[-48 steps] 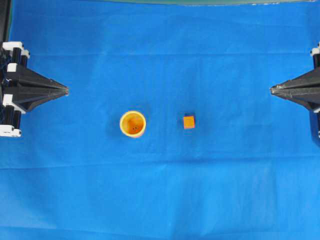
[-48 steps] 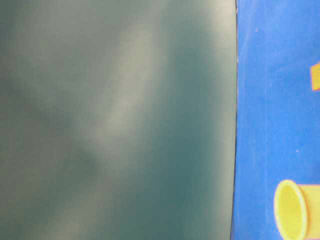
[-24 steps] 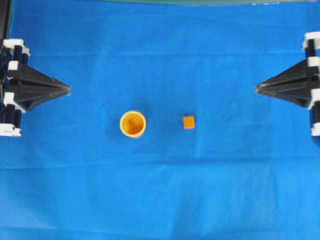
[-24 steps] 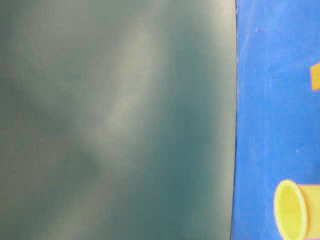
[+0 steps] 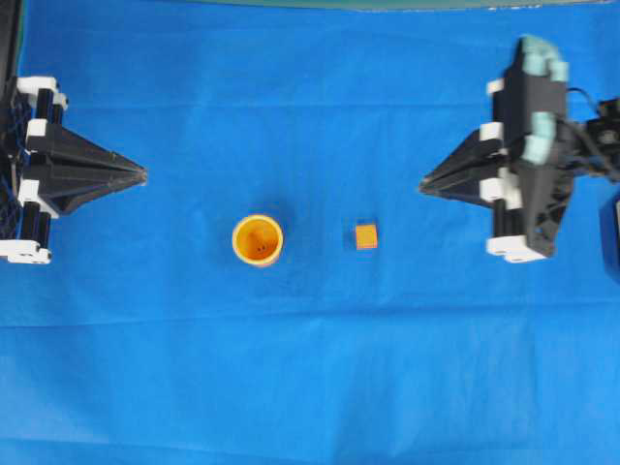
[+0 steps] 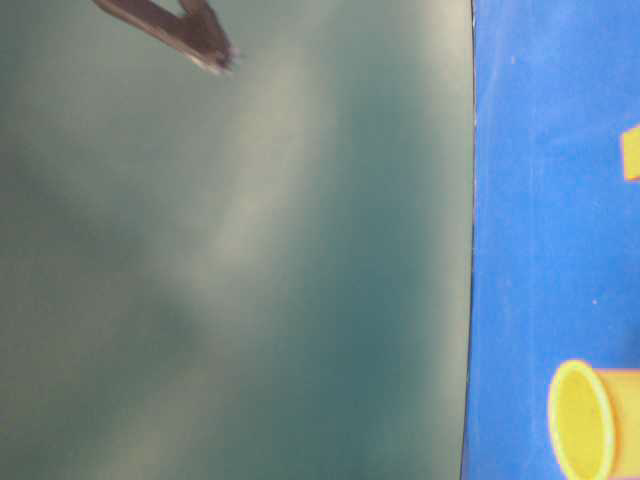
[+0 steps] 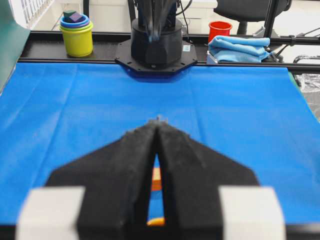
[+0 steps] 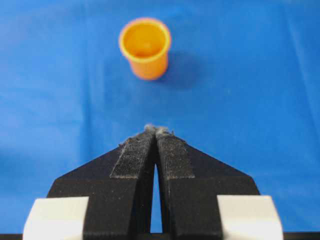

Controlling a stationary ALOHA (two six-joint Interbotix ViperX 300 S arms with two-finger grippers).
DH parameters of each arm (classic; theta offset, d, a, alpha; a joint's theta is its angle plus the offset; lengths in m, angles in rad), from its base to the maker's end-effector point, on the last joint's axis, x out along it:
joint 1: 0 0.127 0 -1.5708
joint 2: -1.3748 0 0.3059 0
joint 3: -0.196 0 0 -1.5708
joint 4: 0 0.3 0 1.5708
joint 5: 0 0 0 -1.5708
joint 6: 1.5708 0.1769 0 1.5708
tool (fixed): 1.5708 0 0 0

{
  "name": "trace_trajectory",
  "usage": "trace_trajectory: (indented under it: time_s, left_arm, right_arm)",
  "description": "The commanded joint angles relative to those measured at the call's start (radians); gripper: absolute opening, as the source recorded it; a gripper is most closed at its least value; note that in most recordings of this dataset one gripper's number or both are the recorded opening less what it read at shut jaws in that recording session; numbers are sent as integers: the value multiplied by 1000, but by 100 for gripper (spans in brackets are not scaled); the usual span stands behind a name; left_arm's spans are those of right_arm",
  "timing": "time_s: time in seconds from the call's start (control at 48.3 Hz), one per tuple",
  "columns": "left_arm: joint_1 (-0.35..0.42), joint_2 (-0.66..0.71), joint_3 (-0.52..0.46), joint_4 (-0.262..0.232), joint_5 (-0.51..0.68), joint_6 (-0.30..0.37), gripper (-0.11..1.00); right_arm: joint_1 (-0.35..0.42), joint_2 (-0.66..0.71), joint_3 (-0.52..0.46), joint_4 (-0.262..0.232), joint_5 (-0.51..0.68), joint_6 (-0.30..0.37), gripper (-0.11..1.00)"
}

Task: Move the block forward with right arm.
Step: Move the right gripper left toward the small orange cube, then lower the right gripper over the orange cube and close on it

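Open blue desk [image 5: 387, 368] lies between the right arm's [image 5: 523, 165] closed jaws and the block [image 5: 366, 236], nothing standing between them. Beyond the block from those jaws stands the cup [image 5: 258, 239], apart from it with a bare gap. The left arm [image 5: 58, 179], jaws pressed together, sits well beyond the cup at the far edge.

No legible text, brand marks, numbers or signs in any view. A small pale sticker [image 7: 186, 48] sits on the black arm base [image 7: 156, 46] at upper centre of the left wrist view; its print is too small to read. Block [image 5: 365, 235] and cup [image 5: 257, 239] faces are unmarked.
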State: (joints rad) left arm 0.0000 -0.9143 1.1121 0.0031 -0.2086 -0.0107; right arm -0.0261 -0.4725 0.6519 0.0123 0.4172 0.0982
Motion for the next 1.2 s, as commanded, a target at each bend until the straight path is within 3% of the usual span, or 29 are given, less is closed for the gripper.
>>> trace_trajectory:
  time_s: [0.0,0.642,1.18]
  left_arm:
    - [2,8,-37,2,-5,-2,0]
    - [2,8,-52,2,-6,-2,0]
    - [2,8,-63,2,-6,-2,0]
  right_arm:
    - [-2,25,-46,0,3,-3,0]
    - [-2,176,-104,-9,78,-21,2]
    - [8,339,-109,-8,40,-21,48]
